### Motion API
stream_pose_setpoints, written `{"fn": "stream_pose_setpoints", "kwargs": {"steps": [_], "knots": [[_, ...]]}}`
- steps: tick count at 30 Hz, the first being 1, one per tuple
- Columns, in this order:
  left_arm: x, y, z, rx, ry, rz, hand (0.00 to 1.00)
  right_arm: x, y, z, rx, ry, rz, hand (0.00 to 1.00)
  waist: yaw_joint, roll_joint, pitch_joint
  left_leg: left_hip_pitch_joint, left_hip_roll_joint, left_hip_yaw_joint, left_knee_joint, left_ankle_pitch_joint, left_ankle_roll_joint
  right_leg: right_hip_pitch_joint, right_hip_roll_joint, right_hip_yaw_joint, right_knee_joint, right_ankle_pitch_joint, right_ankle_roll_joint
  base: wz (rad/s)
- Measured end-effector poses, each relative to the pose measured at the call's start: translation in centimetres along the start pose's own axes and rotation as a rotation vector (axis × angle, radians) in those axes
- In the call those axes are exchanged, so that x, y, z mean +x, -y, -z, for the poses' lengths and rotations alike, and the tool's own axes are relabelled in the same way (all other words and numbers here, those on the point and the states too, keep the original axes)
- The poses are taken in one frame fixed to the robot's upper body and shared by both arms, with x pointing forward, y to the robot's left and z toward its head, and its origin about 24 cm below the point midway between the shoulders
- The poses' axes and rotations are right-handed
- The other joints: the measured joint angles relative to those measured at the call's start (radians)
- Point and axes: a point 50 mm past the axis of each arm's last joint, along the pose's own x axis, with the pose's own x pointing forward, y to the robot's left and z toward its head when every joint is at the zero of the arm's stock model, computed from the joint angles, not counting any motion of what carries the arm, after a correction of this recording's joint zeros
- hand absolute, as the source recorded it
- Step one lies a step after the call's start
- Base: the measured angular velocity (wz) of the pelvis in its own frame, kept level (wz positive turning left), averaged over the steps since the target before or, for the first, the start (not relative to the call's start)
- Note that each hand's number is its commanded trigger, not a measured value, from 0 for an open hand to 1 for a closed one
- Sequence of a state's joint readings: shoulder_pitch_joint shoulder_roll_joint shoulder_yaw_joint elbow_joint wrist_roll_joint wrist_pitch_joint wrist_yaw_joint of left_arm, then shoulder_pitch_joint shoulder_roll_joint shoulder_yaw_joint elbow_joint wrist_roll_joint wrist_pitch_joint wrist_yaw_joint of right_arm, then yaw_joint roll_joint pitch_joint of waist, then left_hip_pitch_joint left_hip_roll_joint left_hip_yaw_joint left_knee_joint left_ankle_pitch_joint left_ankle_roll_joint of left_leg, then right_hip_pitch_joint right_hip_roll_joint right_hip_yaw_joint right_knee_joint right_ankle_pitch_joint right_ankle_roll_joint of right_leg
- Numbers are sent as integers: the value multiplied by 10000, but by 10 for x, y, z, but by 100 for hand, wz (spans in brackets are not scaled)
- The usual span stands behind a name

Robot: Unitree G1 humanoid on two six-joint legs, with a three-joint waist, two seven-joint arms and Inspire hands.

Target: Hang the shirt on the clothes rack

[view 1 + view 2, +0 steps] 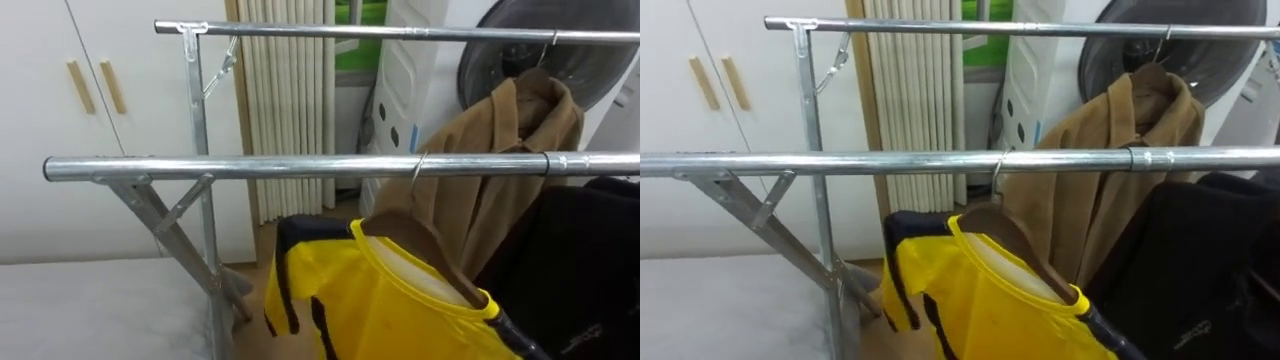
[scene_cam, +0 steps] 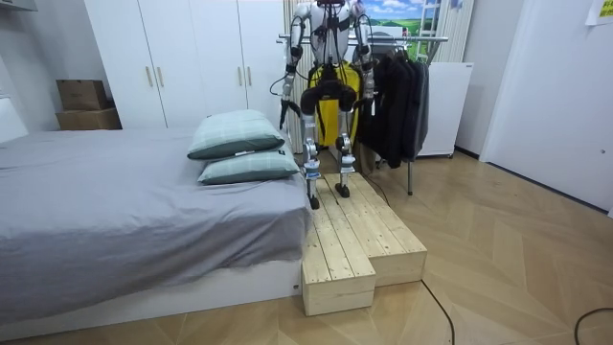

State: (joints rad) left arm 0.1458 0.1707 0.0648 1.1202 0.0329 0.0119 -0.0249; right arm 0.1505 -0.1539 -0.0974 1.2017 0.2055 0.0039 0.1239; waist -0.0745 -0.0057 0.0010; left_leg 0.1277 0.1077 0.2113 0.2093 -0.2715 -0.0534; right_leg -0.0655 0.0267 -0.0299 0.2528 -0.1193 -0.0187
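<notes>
A yellow shirt (image 1: 400,310) with dark trim hangs on a brown wooden hanger (image 1: 435,255). The hanger's hook sits over the near rail (image 1: 250,168) of a metal clothes rack. A brown coat (image 1: 500,140) hangs from the far, higher rail (image 1: 350,32). In the room view the robot stands on a wooden platform (image 2: 354,230), close to the rack and facing it, with the yellow shirt (image 2: 330,115) just beyond its legs. Its left hand (image 2: 283,96) and right hand (image 2: 367,89) are held low beside its hips, apart from the shirt.
Black clothes (image 1: 580,270) hang on the near rail, right of the yellow shirt. The rack's slanted braces (image 1: 160,220) stand at the left. A bed (image 2: 124,211) with two pillows (image 2: 235,134) adjoins the platform. White wardrobes (image 1: 90,90) and a curtain (image 1: 285,100) stand behind.
</notes>
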Motion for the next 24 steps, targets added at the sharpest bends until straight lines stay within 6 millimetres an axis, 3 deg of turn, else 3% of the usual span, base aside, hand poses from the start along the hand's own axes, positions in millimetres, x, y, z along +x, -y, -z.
{"fn": "stream_pose_setpoints", "kwargs": {"steps": [2, 6, 7, 9, 10, 11, 12, 13, 14, 15, 16, 18, 19, 21, 23, 24], "knots": [[0, -1, -2, 65, 122, -19, 0, 2, -2, -9, -432, 171, -75, 0, -1, -6, 21, -243, 11, -250, 146, 1, -2, -96, -67, -252, 43, -77, -38, 45], [2, 4, -10, 79, 333, 99, 0, 3, 1, -26, -1474, 426, -26, 0, 2, 238, 34, -983, 37, -950, 545, 64, -92, -178, -236, -1102, 72, -104, -133, 69], [2, 5, -13, 95, 427, 173, 0, 2, 5, -29, -1753, 407, 78, 0, 16, 327, 41, -1327, 35, -1247, 693, 171, -167, -210, -278, -1504, 53, -124, -165, 108], [2, 6, -14, 101, 442, 365, 0, 3, 7, -30, -2027, 303, 204, 0, -1, 397, 47, -1762, 54, -1346, 552, 502, -224, -126, -395, -2373, -190, -132, -269, 136], [3, 8, -17, 71, 456, 535, 0, 2, 11, -25, -1993, 84, 319, 0, -27, 387, 61, -1921, 64, -1098, 204, 946, -253, 62, -487, -3062, -531, -89, -341, 176], [3, 9, -19, 58, 466, 662, 0, 2, 13, -20, -1806, -147, 404, 0, 22, 217, 47, -1870, 73, -293, -205, 1525, -198, 126, -775, -3901, -853, -86, -457, 195], [3, 8, -20, 49, 471, 736, 0, 1, 17, -20, -1813, -285, 543, 0, 127, 156, 166, -2003, 314, 1126, 371, 1428, 33, 186, -881, -4502, -883, -252, -633, 149], [3, 7, -19, 27, 420, 763, 0, 1, 19, -19, -1863, -360, 618, 0, 193, 189, 170, -2050, 482, 1825, 860, 1251, 177, 249, -896, -4831, -883, -325, -687, 154], [3, 5, -18, 44, 379, 773, 0, 0, 21, -14, -1926, -558, 725, 0, 182, 245, 169, -2038, 790, 2775, 1871, 870, 401, 434, -957, -5561, -797, -503, -728, 177], [3, 4, -19, 3, 377, 768, 0, -1, 21, -10, -1815, -750, 818, 0, 183, 250, 162, -1878, 1027, 3262, 2621, 599, 472, 593, -969, -6225, -735, -640, -694, 176], [3, 5, -19, 48, 346, 793, 0, -1, 22, -10, -1740, -817, 885, 0, 185, 251, 161, -1748, 1105, 3414, 2843, 486, 428, 629, -981, -6501, -649, -727, -718, 160], [3, 6, -15, 122, 110, 843, 0, -1, 22, -9, -1722, -954, 1034, 0, 219, 229, 159, -1115, 1145, 3836, 2935, 227, 337, 815, -975, -7613, -583, -914, -765, 150], [3, 7, -16, 163, 144, 870, 0, -1, 22, -9, -1721, -963, 1041, 0, 201, 208, 149, -940, 1085, 3942, 2865, 210, 309, 814, -974, -7746, -552, -948, -755, 132], [2, 11, -12, 137, 61, 922, 0, -1, 22, -8, -1801, -990, 1059, 0, 314, 174, 132, -463, 836, 4082, 2326, 131, 187, 793, -994, -8268, -433, -1043, -795, 96], [2, 13, -10, 92, -15, 953, 0, -1, 22, -7, -1767, -1027, 1039, 0, 353, 124, 102, -79, 351, 4053, 1224, 132, 184, 590, -1016, -8889, -173, -1132, -892, 91], [2, 14, -11, 93, 10, 963, 0, 0, 21, -7, -1760, -1033, 987, 0, 373, 117, 76, 45, 264, 4181, 642, 132, 193, 516, -1028, -9134, -54, -1156, -937, 60]]}}
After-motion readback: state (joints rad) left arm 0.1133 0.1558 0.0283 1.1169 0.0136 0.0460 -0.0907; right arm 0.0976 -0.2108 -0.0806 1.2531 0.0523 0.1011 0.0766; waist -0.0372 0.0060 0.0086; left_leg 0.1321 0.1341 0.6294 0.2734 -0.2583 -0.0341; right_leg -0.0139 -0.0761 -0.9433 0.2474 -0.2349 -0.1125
